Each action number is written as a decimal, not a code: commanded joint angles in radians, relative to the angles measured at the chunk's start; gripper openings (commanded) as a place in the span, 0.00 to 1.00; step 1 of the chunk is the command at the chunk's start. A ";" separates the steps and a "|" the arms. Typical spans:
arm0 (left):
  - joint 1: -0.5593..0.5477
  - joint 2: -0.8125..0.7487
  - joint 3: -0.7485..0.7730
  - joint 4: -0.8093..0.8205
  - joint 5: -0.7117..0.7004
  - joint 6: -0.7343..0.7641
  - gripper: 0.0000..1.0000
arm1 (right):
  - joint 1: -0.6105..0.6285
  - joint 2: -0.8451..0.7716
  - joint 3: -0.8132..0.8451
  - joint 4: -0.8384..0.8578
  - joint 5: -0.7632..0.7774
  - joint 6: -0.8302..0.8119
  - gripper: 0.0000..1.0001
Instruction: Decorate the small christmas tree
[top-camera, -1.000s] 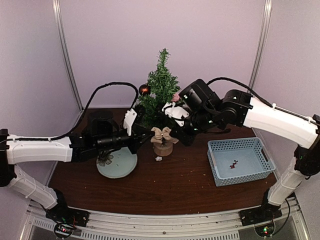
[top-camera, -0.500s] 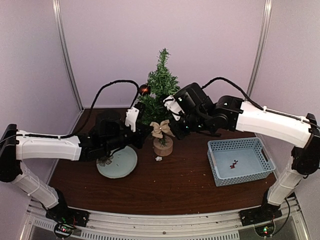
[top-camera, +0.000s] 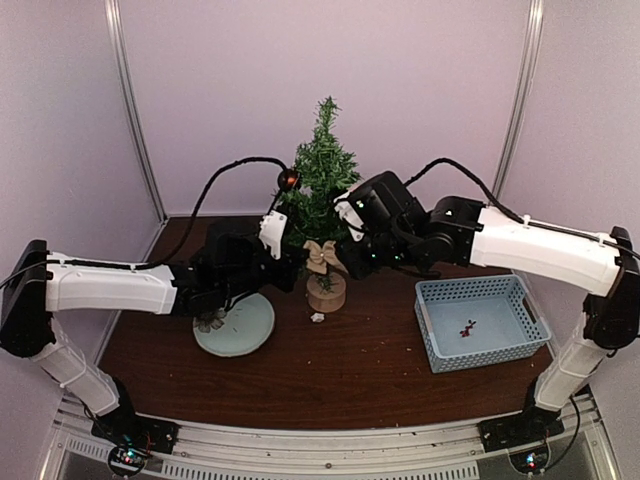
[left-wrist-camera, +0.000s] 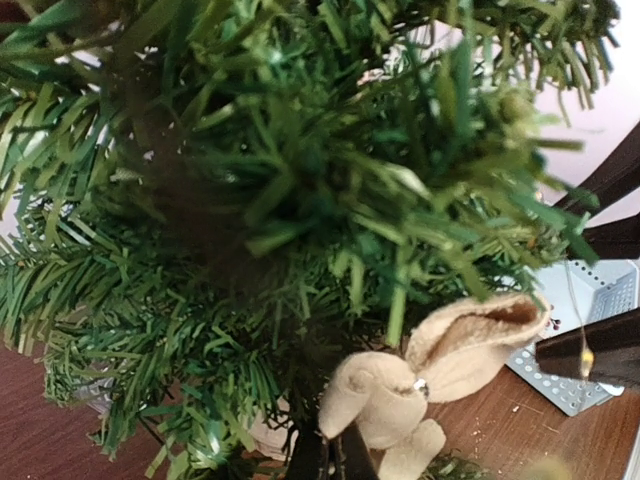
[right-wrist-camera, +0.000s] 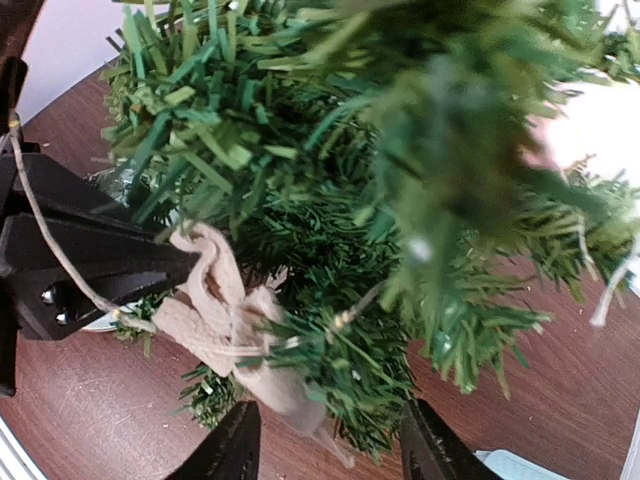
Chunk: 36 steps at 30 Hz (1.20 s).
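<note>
The small christmas tree (top-camera: 322, 170) is standing upright on its round wooden stump base (top-camera: 326, 295) toward the back of the dark wooden table (top-camera: 350, 370), and both arms are reaching in to its lower branches from either side. A burlap bow (top-camera: 320, 256) is hanging low on the front of the tree, just above the stump, and a red ball ornament (top-camera: 289, 179) is sitting on the tree's left side, about halfway up. The left gripper (left-wrist-camera: 328, 450) is pointing into the tree directly beside the bow with its fingers pressed together; whether they are pinching the bow's thin twine cannot be told. The right gripper (right-wrist-camera: 330, 410) is holding its fingers (right-wrist-camera: 235, 445) spread apart, with the bow's lower tail and a tuft of green needles lying between them and nothing being gripped. A pale round plate (top-camera: 245, 330) is lying to the front left of the tree, and a light-blue plastic basket (top-camera: 480, 358) is sitting to the tree's front right.
</note>
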 joint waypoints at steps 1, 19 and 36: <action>-0.005 0.009 0.036 -0.017 -0.044 -0.010 0.00 | -0.010 -0.099 -0.044 -0.001 0.033 0.049 0.51; -0.005 -0.012 0.051 -0.090 -0.050 0.006 0.00 | -0.028 -0.274 -0.326 0.361 -0.191 0.145 0.15; -0.004 -0.045 0.020 -0.032 -0.094 0.021 0.22 | -0.056 -0.264 -0.357 0.403 -0.202 0.199 0.13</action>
